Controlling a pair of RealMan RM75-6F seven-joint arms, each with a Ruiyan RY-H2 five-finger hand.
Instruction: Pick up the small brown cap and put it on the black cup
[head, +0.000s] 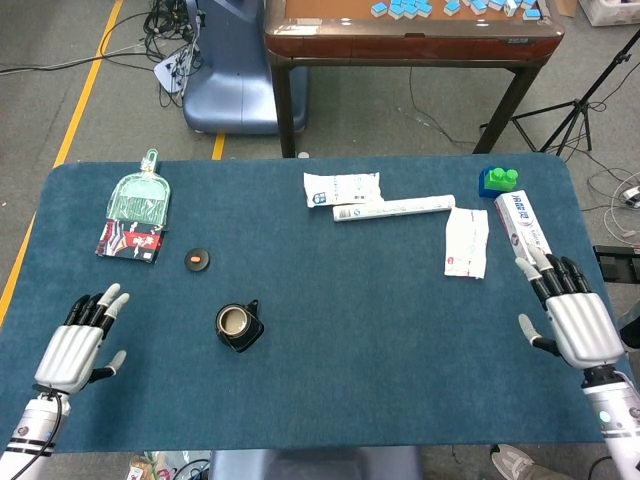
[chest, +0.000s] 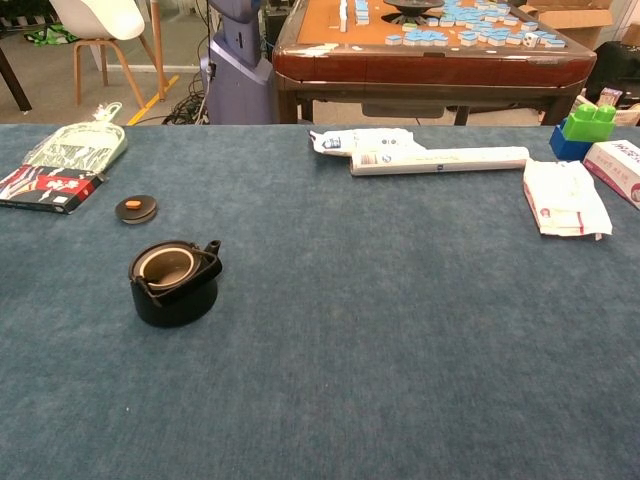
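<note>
The small brown cap (head: 197, 260) (chest: 136, 208) lies flat on the blue table, left of centre, with an orange spot on top. The black cup (head: 239, 326) (chest: 175, 282) stands upright and uncovered, a little nearer and to the right of the cap. My left hand (head: 78, 342) hovers at the table's near left, fingers spread and empty, well to the left of the cup. At the near right my right hand (head: 573, 315) is likewise spread and empty. Neither hand shows in the chest view.
A green dustpan (head: 139, 198) over a red booklet (head: 130, 241) lies at the far left. White packets (head: 342, 187), a long white tube (head: 393, 209), a tissue pack (head: 467, 241), a toothpaste box (head: 522, 229) and a green-blue block (head: 498, 180) sit at the back right.
</note>
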